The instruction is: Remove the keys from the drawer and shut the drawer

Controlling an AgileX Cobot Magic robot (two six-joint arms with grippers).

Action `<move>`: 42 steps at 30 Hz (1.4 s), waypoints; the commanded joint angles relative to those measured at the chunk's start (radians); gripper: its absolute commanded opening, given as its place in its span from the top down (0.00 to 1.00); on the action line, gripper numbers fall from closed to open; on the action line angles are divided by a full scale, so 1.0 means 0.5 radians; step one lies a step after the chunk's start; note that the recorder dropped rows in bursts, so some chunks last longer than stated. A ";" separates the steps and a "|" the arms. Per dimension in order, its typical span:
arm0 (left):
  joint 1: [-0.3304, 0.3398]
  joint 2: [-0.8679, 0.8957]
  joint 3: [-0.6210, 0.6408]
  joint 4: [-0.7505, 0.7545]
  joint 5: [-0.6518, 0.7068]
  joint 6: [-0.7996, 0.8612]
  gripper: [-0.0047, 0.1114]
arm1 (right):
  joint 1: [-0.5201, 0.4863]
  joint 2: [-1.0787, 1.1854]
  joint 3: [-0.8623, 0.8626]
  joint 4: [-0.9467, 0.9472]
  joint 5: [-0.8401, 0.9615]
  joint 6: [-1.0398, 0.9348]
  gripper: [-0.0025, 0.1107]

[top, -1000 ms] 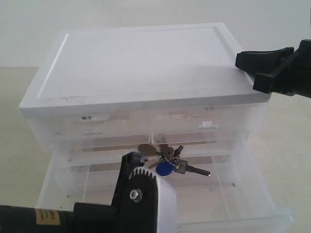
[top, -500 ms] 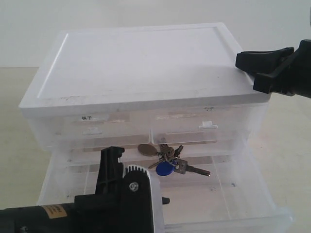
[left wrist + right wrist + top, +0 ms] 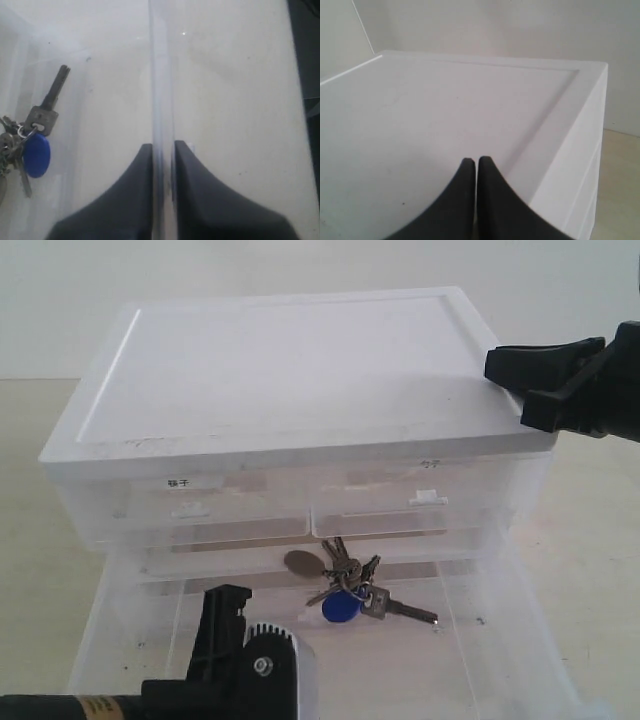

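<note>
- Left tool (image 3: 162,145), condition?
- Clenched on the front wall of the drawer (image 3: 161,75), one dark finger on each side of the translucent plastic. The drawer is pulled well out of the storage cabinet (image 3: 290,370), below the two half-width labelled drawers (image 3: 185,505).
- Right tool (image 3: 476,161)?
- Clenched, with nothing between the fingers. It sits at the right edge of the cabinet's white top. Contact with the top cannot be confirmed.
- Location of the keys (image 3: 345,585)?
- Lying on the drawer floor, towards the back and near the middle, just in front of the cabinet face. The blue fob points toward the open front and one long key to the right. The grey oval tag lies left of the bunch. The keys are well apart from both tools.
- Surface (image 3: 30,490)?
- Pale beige and matt. A few faint specks show in the left wrist view. The cabinet stands directly on it.
- Room?
- Plain white wall (image 3: 300,265) behind the cabinet. The light is soft and even.
</note>
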 commanded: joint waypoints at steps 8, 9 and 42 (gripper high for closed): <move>-0.012 -0.067 0.004 0.011 0.207 -0.021 0.66 | 0.004 -0.005 0.000 -0.039 0.057 -0.004 0.98; -0.012 -0.072 0.004 0.011 0.207 -0.021 0.58 | 0.004 -0.005 0.000 -0.039 0.057 -0.004 0.98; 0.386 0.497 -0.533 -0.286 -0.301 -0.762 0.46 | 0.004 0.049 0.000 -0.041 0.044 0.009 0.98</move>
